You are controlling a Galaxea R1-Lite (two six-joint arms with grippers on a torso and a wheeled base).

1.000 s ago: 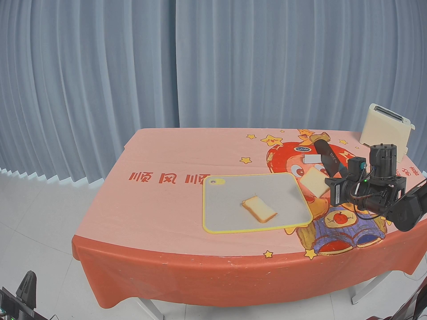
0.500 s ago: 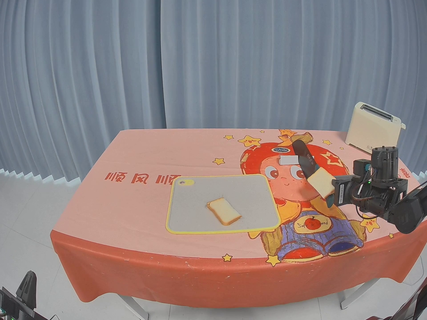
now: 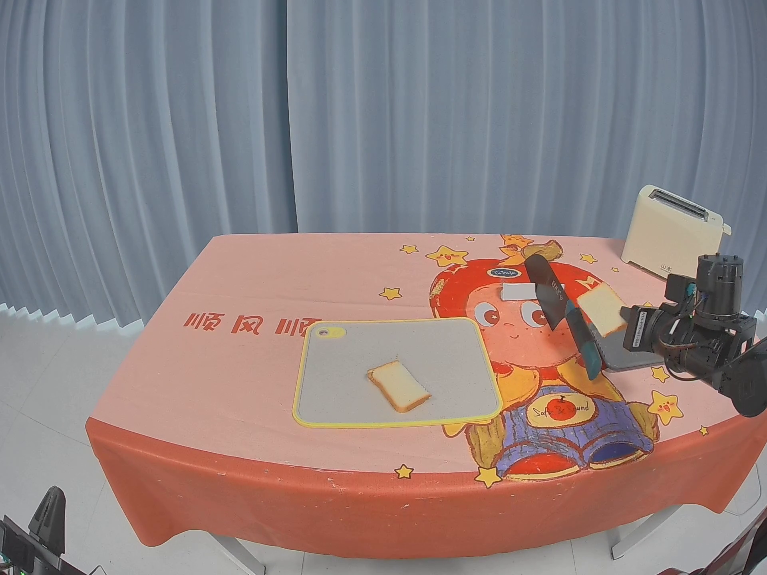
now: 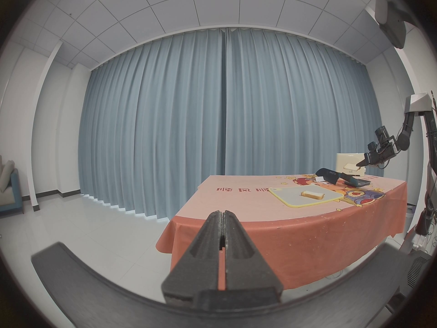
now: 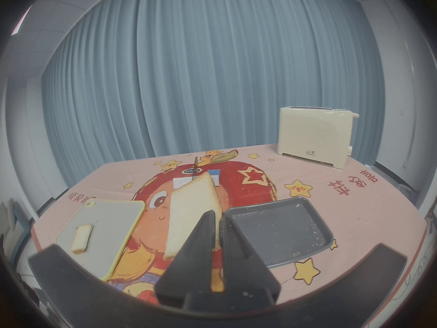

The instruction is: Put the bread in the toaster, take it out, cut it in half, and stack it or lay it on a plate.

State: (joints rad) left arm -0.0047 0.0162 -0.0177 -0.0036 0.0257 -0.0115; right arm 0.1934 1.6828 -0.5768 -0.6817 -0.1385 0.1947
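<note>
A slice of bread [image 5: 191,210], clamped upright by its lower edge in the right gripper's [image 5: 217,218] jaws, hangs over the counter [image 3: 264,281] near the dark tray [image 5: 277,228], with the toaster [image 3: 671,231] beyond, while the left gripper's [image 4: 221,226] jaws are pressed together on nothing.

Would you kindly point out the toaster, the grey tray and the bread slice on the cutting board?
toaster [image 3: 669,237]: head view, middle of its side wall.
grey tray [image 5: 277,231]: right wrist view, bare floor.
bread slice [image 3: 399,386]: head view, top face, on the cutting board [image 3: 343,369].
</note>
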